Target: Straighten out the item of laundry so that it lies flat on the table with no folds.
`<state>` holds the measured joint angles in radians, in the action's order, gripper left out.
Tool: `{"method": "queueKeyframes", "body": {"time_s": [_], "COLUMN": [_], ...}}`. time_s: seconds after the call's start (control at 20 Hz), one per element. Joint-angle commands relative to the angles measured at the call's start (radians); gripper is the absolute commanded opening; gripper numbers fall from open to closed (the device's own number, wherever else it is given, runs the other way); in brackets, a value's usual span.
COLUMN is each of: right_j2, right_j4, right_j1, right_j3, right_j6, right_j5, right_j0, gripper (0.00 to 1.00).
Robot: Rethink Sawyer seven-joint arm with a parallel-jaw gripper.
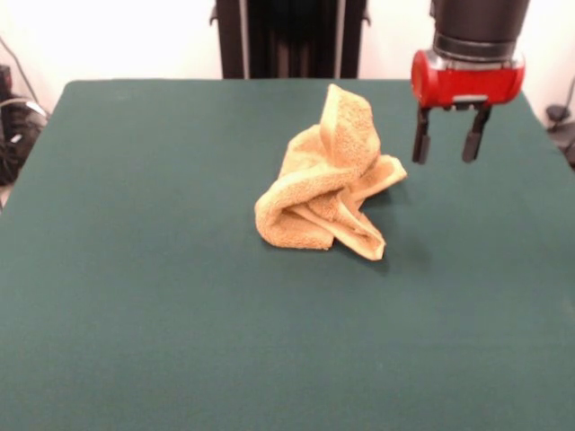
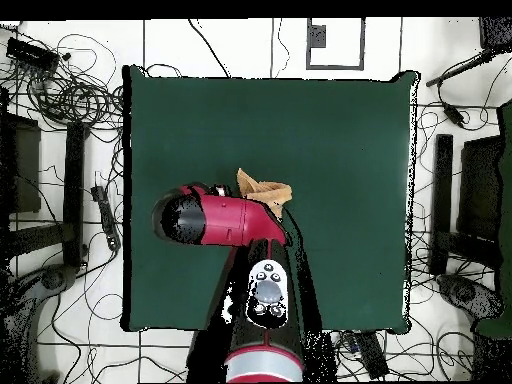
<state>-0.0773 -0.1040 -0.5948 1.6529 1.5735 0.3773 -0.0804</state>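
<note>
Towel [image 1: 328, 180] sits crumpled in a peaked heap at centre frame on the table [image 1: 135, 314] — nothing flattened yet. Gripper [image 1: 446, 136] hangs upper right, fingers spread, empty, beside the heap w/o touching. Step: approach. Next, I'd say — drop onto a loose corner & pull outward.

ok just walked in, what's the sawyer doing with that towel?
It's meant to flatten the towel, which is far from done: the towel sits crumpled in a heap near the middle of the green table, one part standing up in a peak. The gripper hangs open just beside the heap, off the cloth and holding nothing. From overhead, the arm covers part of the towel, but much of it shows.
</note>
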Motion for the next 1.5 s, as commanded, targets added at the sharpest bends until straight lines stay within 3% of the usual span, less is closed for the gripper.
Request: {"method": "queueKeyframes", "body": {"time_s": [0.05,0.8,1.15,1.5], "right_j2": [0.072,0.063,0.079,0.059], "right_j4": [-0.032,-0.024,0.005,-0.005], "right_j1": [0.014,0.02,0.063,0.088], "right_j3": [0.102,0.112,0.163,0.148], "right_j6": [0.206,0.208,0.2,0.203], "right_j5": [0.006,-0.008,-0.113,-0.117], "right_j0": [0.002,-0.009,0.03,0.031], "gripper": [1.0,1.0,1.0,1.0]}}
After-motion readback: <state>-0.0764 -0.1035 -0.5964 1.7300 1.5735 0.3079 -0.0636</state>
